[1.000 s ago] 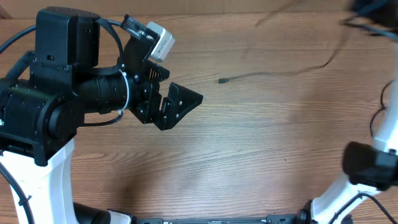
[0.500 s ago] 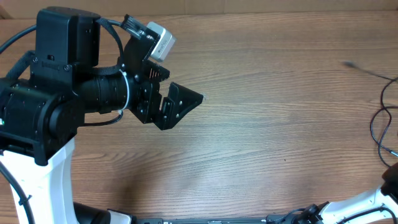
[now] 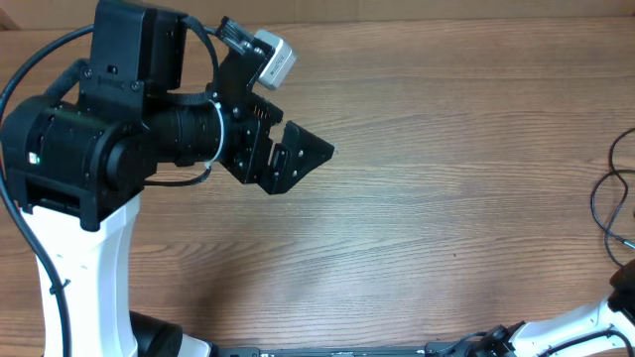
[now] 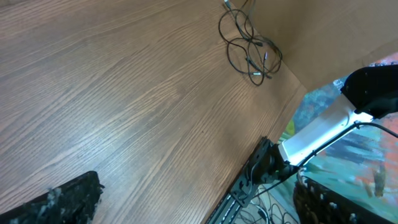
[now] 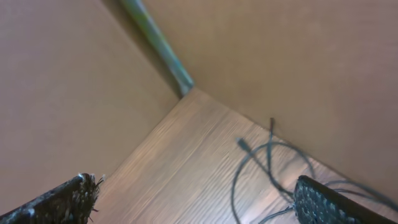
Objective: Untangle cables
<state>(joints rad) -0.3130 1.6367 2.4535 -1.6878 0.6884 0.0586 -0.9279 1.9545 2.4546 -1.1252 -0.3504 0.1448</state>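
The likeliest mishap lies at the right-hand edge of the brown wood-grain table [image 3: 446, 198], where the thin black cables with tiny plugs [image 4: 254, 61] sit bunched in overlapping loops, tucked into the table's far right corner against the plain brown cardboard wall [image 5: 298, 56]. So close to the rim, a careless sweep or a pull outwards could drag the whole bunch against the wall. Because the loops cross one another, a pinch at a crossing would probably catch two strands together, and pulling then would tighten the tangle rather than free it. The wall at that corner also leaves little room, so a finger could knock it on the way down.

The black two-finger left gripper [image 4: 196, 186] hangs above the table's left half, well apart from the bunch, its jaws spread wide and holding nothing. It would have to reach across the whole table to help, and there it risks crowding the right arm's white link [image 4: 320, 130], which stands off the table's right side. The black two-finger right gripper [image 5: 196, 183] is over the table's right corner near the loops, fingers also spread wide with nothing between them. One strand runs close to its right finger, so a hasty closing might snag the wrong wire.

By count:
- One table.
- Two arms.
- Two grippers, each with two fingers.
- One bunch of cables showing several loops and at least two plug ends. How many separate wires it holds cannot be told.
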